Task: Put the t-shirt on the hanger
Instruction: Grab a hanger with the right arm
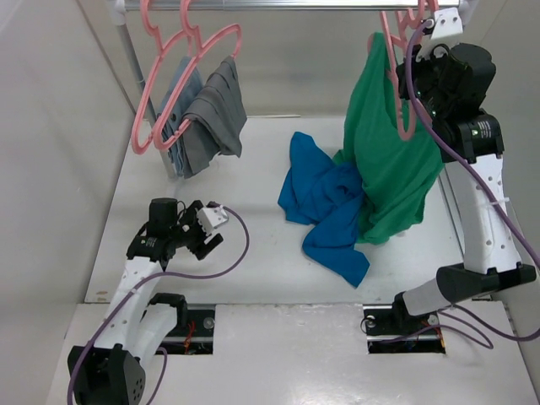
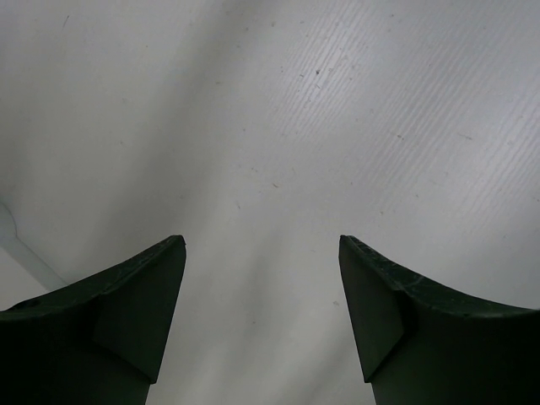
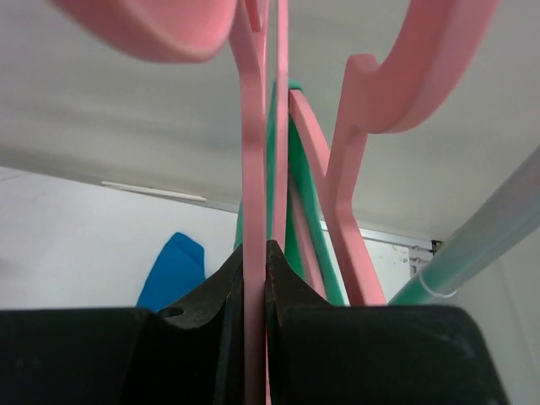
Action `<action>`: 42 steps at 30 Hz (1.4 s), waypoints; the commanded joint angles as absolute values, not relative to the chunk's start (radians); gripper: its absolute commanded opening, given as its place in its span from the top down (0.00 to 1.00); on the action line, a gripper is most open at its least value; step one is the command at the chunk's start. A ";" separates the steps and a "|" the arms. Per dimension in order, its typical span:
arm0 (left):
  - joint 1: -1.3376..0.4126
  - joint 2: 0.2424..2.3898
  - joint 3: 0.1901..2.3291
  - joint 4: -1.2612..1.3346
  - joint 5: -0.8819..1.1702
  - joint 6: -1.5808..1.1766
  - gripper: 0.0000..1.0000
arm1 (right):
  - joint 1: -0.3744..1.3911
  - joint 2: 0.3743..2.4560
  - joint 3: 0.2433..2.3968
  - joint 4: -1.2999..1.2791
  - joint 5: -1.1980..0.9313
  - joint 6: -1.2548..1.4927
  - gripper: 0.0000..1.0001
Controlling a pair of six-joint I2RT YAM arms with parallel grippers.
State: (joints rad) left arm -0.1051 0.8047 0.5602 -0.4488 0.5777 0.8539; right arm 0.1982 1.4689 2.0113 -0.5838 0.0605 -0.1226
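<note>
The blue t-shirt (image 1: 325,207) lies crumpled on the white table (image 1: 253,261) right of centre, its right edge under the hanging green top; a bit of it shows in the right wrist view (image 3: 173,270). High at the back right, by the rail, my right gripper (image 1: 419,34) (image 3: 255,246) is shut on the thin stem of a pink hanger (image 3: 253,169) (image 1: 409,126). My left gripper (image 1: 208,243) (image 2: 261,240) is low over bare table at the left, open, with nothing between its fingers.
A green tank top (image 1: 392,160) hangs on another pink hanger (image 3: 308,194) right beside the held one. Grey garments (image 1: 207,110) hang on pink hangers at the back left. The rail (image 1: 295,5) crosses the top. White walls close in both sides.
</note>
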 commanded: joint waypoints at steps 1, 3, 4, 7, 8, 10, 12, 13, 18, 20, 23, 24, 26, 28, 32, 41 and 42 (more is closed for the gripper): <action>-0.109 0.793 0.592 -0.434 0.607 0.842 0.30 | 0.183 1.486 2.089 -0.569 0.062 -0.104 1.00; -0.109 0.793 0.601 -0.434 0.607 0.842 0.30 | 0.183 1.486 2.073 -0.549 -0.026 -0.104 1.00; -0.109 0.793 0.601 -0.434 0.607 0.842 0.30 | 0.183 1.486 2.062 -0.523 -0.059 -0.104 1.00; -0.109 0.793 0.601 -0.434 0.607 0.842 0.29 | 0.183 1.476 2.052 -0.503 -0.150 -0.104 1.00; -0.109 0.793 0.601 -0.434 0.607 0.842 0.29 | 0.183 1.476 2.052 -0.503 -0.178 -0.104 1.00; -0.109 0.793 0.601 -0.434 0.607 0.842 0.29 | 0.183 1.476 2.052 -0.515 -0.202 -0.104 1.00; -0.109 0.793 0.601 -0.434 0.607 0.842 0.29 | 0.183 1.466 2.052 -0.525 -0.253 -0.104 1.00; -0.109 0.793 0.601 -0.434 0.607 0.842 0.29 | 0.183 1.466 2.052 -0.534 -0.271 -0.104 1.00; -0.109 0.784 0.601 -0.434 0.607 0.842 0.29 | 0.183 1.466 2.075 -0.590 -0.350 -0.095 1.00; -0.109 0.784 0.601 -0.434 0.607 0.842 0.29 | 0.183 1.476 2.075 -0.609 -0.362 -0.080 0.99; -0.109 0.784 0.592 -0.434 0.607 0.842 0.29 | 0.173 1.485 2.075 -0.632 -0.362 -0.048 0.99; -0.109 0.784 0.592 -0.434 0.607 0.842 0.27 | 0.173 1.485 2.065 -0.632 -0.371 -0.038 0.99; -0.109 0.775 0.592 -0.434 0.607 0.842 0.27 | 0.164 1.485 2.065 -0.632 -0.415 -0.020 1.00; -0.109 0.775 0.592 -0.434 0.607 0.842 0.27 | 0.164 1.494 2.065 -0.632 -0.457 0.011 1.00; -0.109 0.775 0.583 -0.434 0.607 0.842 0.27 | 0.155 1.503 2.095 -0.632 -0.521 0.043 1.00; -0.109 0.765 0.583 -0.443 0.607 0.842 0.27 | 0.146 1.532 2.074 -0.525 -0.831 0.071 1.00; -0.109 0.765 0.583 -0.443 0.607 0.842 0.27 | 0.146 1.523 2.074 -0.503 -0.841 0.071 1.00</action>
